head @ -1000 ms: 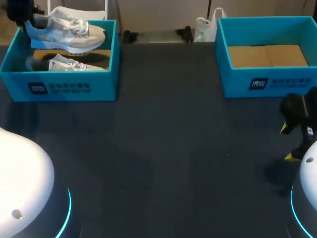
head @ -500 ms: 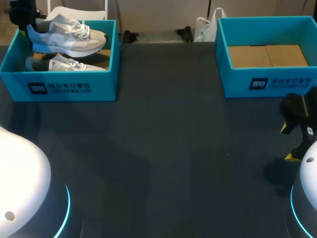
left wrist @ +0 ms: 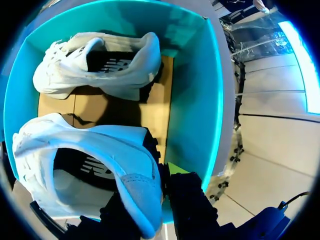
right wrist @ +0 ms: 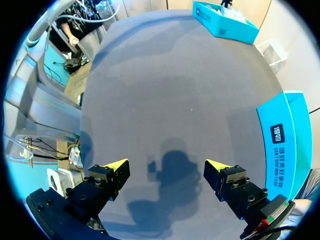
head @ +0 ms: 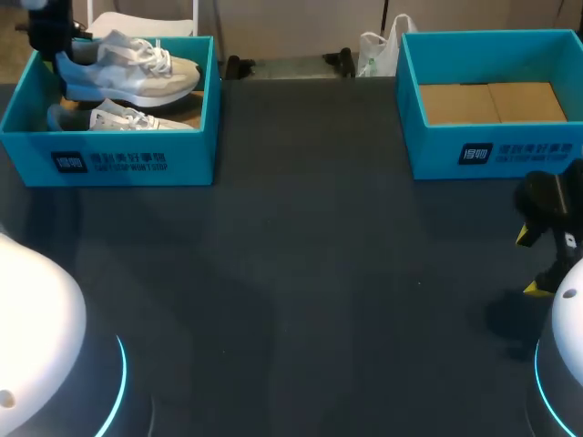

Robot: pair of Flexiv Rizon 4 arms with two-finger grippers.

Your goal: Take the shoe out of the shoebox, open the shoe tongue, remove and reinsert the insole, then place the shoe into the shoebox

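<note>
A white sneaker (head: pixel 132 71) hangs over the left teal shoebox (head: pixel 127 162), and my left gripper (head: pixel 53 44) is shut on its heel. In the left wrist view the held sneaker (left wrist: pixel 95 165) fills the space ahead of my left gripper (left wrist: pixel 161 180), its heel collar between the dark fingers. A second white sneaker (head: pixel 123 118) lies on the box's cardboard floor (left wrist: pixel 150 105), also visible below the held one as the second sneaker (left wrist: pixel 100 65). My right gripper (head: pixel 537 259) stands open well above the table at the right edge; the right gripper (right wrist: pixel 165 167) has nothing between its fingers.
An empty teal box (head: pixel 492 137) with a cardboard floor stands at the back right; this box's wall (right wrist: pixel 282 145) lies beside my right gripper. The dark table (head: pixel 310 291) stretches between the two boxes.
The held sneaker and my left gripper have shifted a little to the right and levelled out over the box. The right arm has not moved.
</note>
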